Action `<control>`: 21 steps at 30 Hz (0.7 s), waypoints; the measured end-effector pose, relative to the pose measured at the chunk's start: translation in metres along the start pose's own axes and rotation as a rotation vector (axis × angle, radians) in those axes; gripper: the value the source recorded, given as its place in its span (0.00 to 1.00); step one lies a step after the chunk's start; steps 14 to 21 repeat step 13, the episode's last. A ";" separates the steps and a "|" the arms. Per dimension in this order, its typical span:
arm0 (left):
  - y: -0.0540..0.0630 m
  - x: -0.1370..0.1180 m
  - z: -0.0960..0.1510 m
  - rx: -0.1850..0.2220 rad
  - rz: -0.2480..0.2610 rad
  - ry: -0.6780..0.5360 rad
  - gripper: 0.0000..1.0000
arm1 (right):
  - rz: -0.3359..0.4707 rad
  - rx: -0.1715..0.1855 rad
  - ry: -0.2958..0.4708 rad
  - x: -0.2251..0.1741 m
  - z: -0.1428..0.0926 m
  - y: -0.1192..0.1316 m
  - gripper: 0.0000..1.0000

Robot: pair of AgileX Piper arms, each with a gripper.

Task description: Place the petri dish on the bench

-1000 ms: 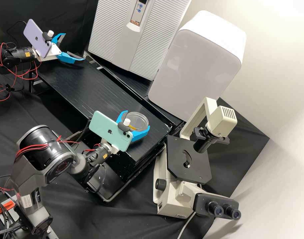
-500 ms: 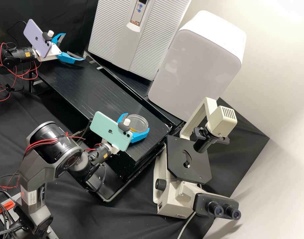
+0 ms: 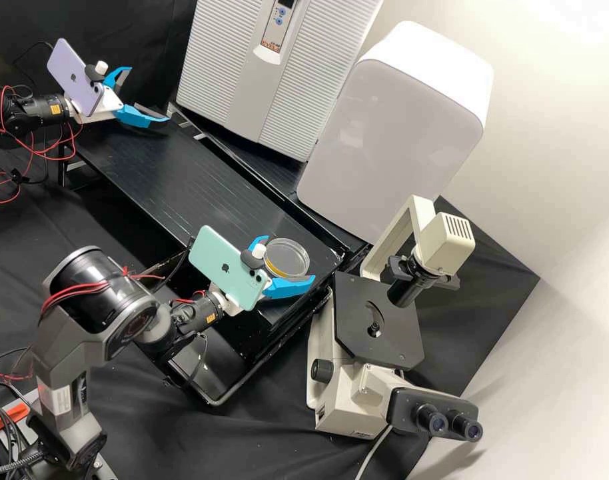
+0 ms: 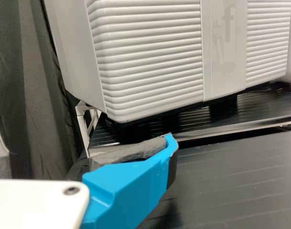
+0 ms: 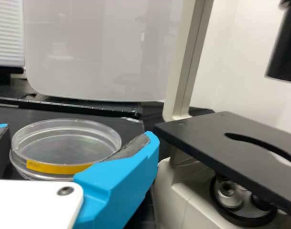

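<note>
Black bench (image 3: 178, 177), petri dish (image 3: 286, 268) within spread tool (image 3: 290, 257)

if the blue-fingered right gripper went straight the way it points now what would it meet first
The right gripper would probably meet the clear round petri dish with the yellow strip, sitting between its open jaws, though the gap is hard to judge.

Smooth, glossy petri dish (image 5: 64, 147); matt plastic fingers (image 5: 119, 183)

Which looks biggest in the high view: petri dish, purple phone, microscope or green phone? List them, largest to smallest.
1. Microscope
2. Green phone
3. Petri dish and purple phone: too alike in size there to rank
</note>
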 end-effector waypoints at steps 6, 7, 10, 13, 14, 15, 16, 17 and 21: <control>0.000 0.000 0.000 0.000 0.000 0.000 1.00 | -0.003 0.042 0.040 -0.008 0.001 0.008 1.00; 0.000 0.000 0.000 0.000 0.000 0.000 1.00 | -0.007 0.053 0.048 -0.009 0.001 0.009 1.00; 0.000 0.000 0.000 0.000 0.000 0.000 1.00 | -0.012 0.097 0.070 -0.012 0.000 0.013 1.00; 0.000 0.000 0.000 0.000 0.000 0.000 1.00 | -0.005 0.120 0.087 -0.013 -0.001 0.017 1.00; 0.000 0.000 0.000 0.000 0.000 0.000 1.00 | -0.005 0.120 0.087 -0.013 -0.001 0.017 1.00; 0.000 0.000 0.000 0.000 0.000 0.000 1.00 | -0.005 0.120 0.087 -0.013 -0.001 0.017 1.00; 0.000 0.000 0.000 0.000 0.000 0.000 1.00 | -0.005 0.120 0.087 -0.013 -0.001 0.017 1.00; 0.000 0.000 0.000 0.000 0.000 0.000 1.00 | -0.005 0.120 0.087 -0.013 -0.001 0.017 1.00; 0.000 0.000 0.000 0.000 0.000 0.000 1.00 | -0.005 0.120 0.087 -0.013 -0.001 0.017 1.00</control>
